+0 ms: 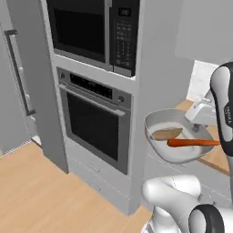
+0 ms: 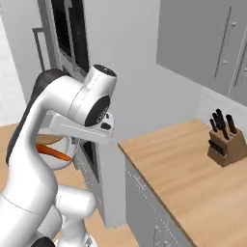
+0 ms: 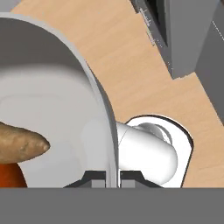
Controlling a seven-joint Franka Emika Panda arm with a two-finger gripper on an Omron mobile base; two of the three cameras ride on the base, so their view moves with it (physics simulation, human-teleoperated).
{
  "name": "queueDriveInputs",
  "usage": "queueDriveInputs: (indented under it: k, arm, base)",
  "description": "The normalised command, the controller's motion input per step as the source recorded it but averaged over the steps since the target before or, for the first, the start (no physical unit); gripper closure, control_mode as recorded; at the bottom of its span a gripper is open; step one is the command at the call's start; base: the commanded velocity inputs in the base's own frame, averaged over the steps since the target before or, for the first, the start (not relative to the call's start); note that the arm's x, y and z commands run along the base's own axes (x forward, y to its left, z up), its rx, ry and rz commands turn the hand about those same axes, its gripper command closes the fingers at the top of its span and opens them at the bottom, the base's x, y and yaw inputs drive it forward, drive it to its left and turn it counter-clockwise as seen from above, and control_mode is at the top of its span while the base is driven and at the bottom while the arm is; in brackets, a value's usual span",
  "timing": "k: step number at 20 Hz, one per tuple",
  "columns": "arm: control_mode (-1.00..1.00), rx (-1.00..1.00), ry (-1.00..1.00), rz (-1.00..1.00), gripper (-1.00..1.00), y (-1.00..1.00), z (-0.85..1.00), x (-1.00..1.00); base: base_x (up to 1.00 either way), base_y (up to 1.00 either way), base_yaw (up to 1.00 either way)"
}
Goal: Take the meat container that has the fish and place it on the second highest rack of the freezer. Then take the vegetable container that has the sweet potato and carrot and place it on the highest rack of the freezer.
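**Vegetable tray riding in the air beside the wall oven**

Wooden flooring (image 1: 32,186) is stretching out below us, with the wall oven (image 1: 95,123) and microwave (image 1: 93,29) stacked in the tall cabinet. We are holding the vegetable container (image 1: 177,136) above the floor, right of the oven; our gripper (image 3: 113,177) is pinching its rim, fingertips closed on either side of the wall. Sweet potato (image 1: 166,134) and carrot (image 1: 193,143) are lying inside the tray, side by side. To our right, a knife block (image 2: 224,140) is standing on the wooden counter (image 2: 183,169).
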Motion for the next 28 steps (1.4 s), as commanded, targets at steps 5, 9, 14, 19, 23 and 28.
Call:
queueDriveInputs:
  k: [5, 9, 14, 19, 23, 28]
  arm:
    - [1.0, 0.0, 0.0, 0.0, 1.0, 0.0, 0.0, 0.0]
    - [1.0, 0.0, 0.0, 0.0, 1.0, 0.0, 0.0, 0.0]
    - [1.0, 0.0, 0.0, 0.0, 1.0, 0.0, 0.0, 0.0]
    - [1.0, 0.0, 0.0, 0.0, 1.0, 0.0, 0.0, 0.0]
    - [1.0, 0.0, 0.0, 0.0, 1.0, 0.0, 0.0, 0.0]
    - [1.0, 0.0, 0.0, 0.0, 1.0, 0.0, 0.0, 0.0]
  base:
    - [0.16, 0.34, 0.81]
    - [0.75, 0.45, 0.5]
    - [1.0, 0.54, 0.33]
    - [1.0, 0.72, 0.26]
    - [1.0, 0.74, 0.14]
    - [1.0, 0.77, -0.04]
